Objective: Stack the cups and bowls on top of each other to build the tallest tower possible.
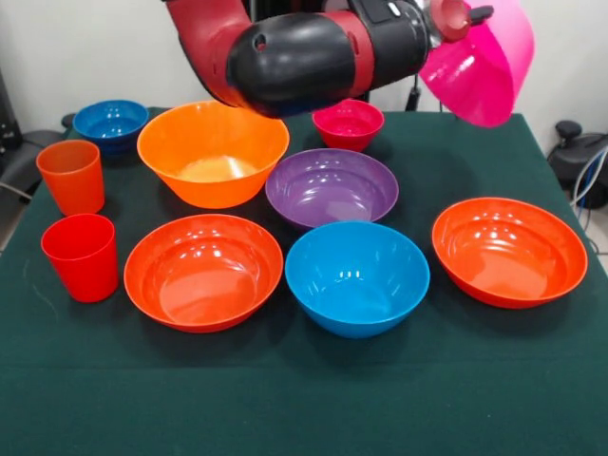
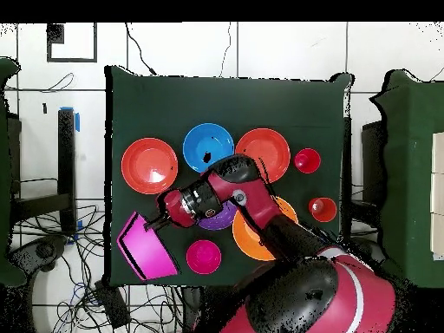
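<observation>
Pink bowl [image 1: 484,66] aloft in fingers [image 1: 454,17]

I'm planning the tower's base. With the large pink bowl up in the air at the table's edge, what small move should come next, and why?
Probably carry the pink bowl back over the table and level it. The gripper holds it by the rim, tilted, near the table corner in both views. The other bowls sit unstacked, so nothing is built yet.
</observation>
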